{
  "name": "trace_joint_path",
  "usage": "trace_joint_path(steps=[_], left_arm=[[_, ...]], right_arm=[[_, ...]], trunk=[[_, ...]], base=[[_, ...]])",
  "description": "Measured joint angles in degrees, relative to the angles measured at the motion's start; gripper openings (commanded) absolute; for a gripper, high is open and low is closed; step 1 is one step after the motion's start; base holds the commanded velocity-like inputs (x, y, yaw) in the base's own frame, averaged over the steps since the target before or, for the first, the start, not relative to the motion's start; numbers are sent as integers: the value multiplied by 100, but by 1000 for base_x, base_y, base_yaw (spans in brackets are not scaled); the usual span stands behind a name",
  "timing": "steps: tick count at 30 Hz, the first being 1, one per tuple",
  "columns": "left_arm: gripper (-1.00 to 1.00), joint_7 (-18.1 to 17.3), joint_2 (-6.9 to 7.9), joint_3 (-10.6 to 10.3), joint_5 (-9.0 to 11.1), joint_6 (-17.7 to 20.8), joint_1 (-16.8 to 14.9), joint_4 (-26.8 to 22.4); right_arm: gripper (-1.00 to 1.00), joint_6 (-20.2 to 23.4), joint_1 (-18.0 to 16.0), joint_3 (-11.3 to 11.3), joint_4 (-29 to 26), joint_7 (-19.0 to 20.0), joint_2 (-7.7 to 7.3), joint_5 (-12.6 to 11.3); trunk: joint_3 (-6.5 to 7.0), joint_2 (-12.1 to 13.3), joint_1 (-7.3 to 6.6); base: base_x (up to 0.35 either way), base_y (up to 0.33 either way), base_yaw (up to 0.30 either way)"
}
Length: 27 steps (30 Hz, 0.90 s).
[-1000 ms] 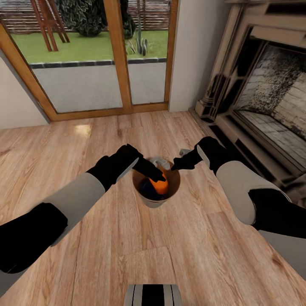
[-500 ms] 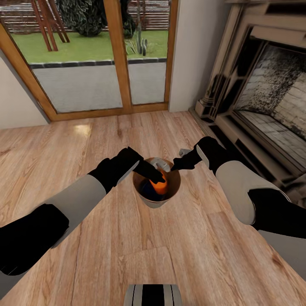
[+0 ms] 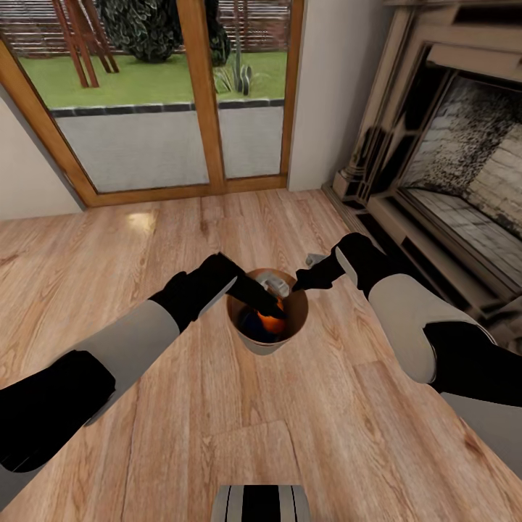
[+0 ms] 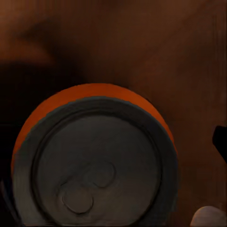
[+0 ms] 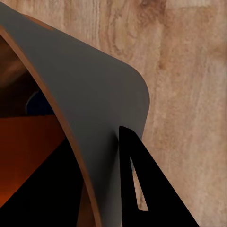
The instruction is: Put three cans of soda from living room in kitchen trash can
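The bin [image 3: 267, 335] stood on the wooden floor [image 3: 181, 406] of the living room, in front of the glass doors [image 3: 145, 101] and beside the fireplace [image 3: 457, 167]; the right claw [image 3: 299, 283] was at the bin's rim on the far right side, and in the right wrist view one dark finger [image 5: 142, 189] lay against the outside of the bin wall [image 5: 94, 109], so it seemed to grasp the rim, but I cannot tell this for sure. The left claw [image 3: 272, 304] reached down into the bin and was around an orange can [image 3: 270, 321]; the can was inside the bin, with something dark blue [image 3: 250, 319] next to it; in the left wrist view the silvery top [image 4: 97, 170] of the orange can was very close, with the brown inside of the bin behind it; whether the left claw was clenched on the can I cannot tell.
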Motion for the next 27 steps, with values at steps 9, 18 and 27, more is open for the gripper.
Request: trace_joint_path(steps=[9, 18, 27], left_arm=[[100, -306, 1297, 717, 454, 289, 370, -2642], [100, -560, 2659, 2704, 1080, 696, 1163, -4403], [100, 3082, 2668, 4009, 1068, -2525, 4499, -4328]], right_arm=[[-100, 1, 7, 37, 10, -1, -167, -9], [-100, 12, 36, 35, 9, 8, -445, -50], [-100, -25, 52, 44, 180, 15, -1060, 96]], trunk=[[1, 0, -1], [0, 0, 0], [-1, 0, 1]], base=[[0, 0, 0], [0, 0, 0], [0, 0, 0]])
